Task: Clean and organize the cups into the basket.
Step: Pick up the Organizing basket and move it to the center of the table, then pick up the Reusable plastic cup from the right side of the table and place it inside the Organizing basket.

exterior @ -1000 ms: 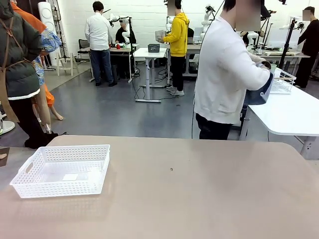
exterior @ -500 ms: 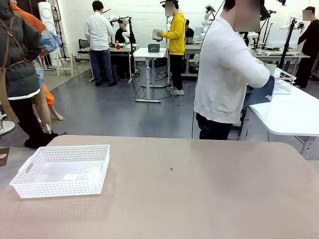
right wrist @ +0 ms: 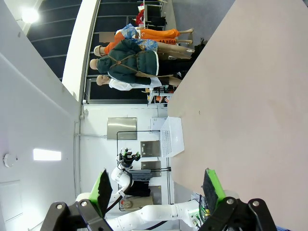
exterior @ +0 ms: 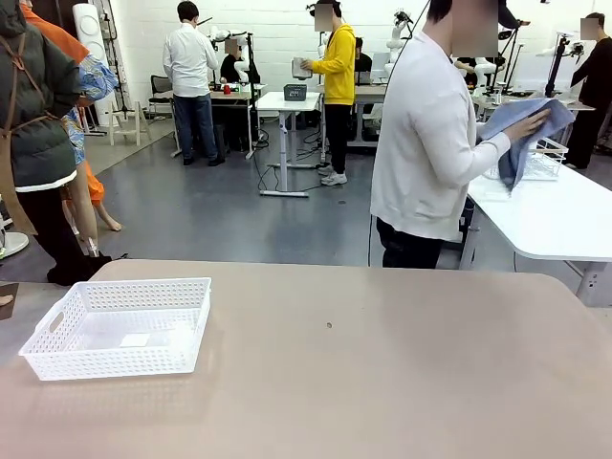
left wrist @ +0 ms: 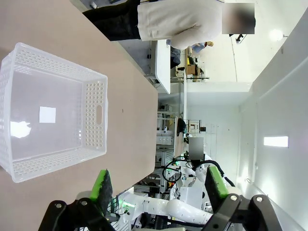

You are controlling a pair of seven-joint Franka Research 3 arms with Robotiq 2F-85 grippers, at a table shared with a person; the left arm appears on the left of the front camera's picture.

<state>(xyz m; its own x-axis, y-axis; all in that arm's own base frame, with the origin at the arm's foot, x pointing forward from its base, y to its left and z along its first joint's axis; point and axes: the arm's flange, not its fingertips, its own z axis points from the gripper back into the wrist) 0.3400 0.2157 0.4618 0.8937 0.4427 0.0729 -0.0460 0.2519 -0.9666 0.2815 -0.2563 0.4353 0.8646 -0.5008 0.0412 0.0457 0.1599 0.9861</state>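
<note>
Green pads (left wrist: 102,185) of our left jaws stand spread wide with nothing between them, and beyond them, in the left wrist view, lies the white lattice basket (left wrist: 96,120). Our right jaws are likewise released and empty, their green pads (right wrist: 101,190) framing mostly the white wall and a robot arm, with the basket (right wrist: 172,137) small and far off.

Seen from the front, the basket (exterior: 143,284) sits on the left part of the bench (exterior: 382,382), near the far edge, with no cup in it. At the far side a person (exterior: 430,134) is turned toward a neighbouring white table (exterior: 564,215), holding up a blue cloth (exterior: 550,110).

We judge the risks to lie ahead. The basket looks light and the bench smooth, so a nudge from a descending jaw could push it away. Tall cups in so shallow a basket could topple if let go tilted. A hand-over could bring the person's hand close to the jaws.

The white patch (left wrist: 47,114) on the basket floor carries no writing we can read.
</note>
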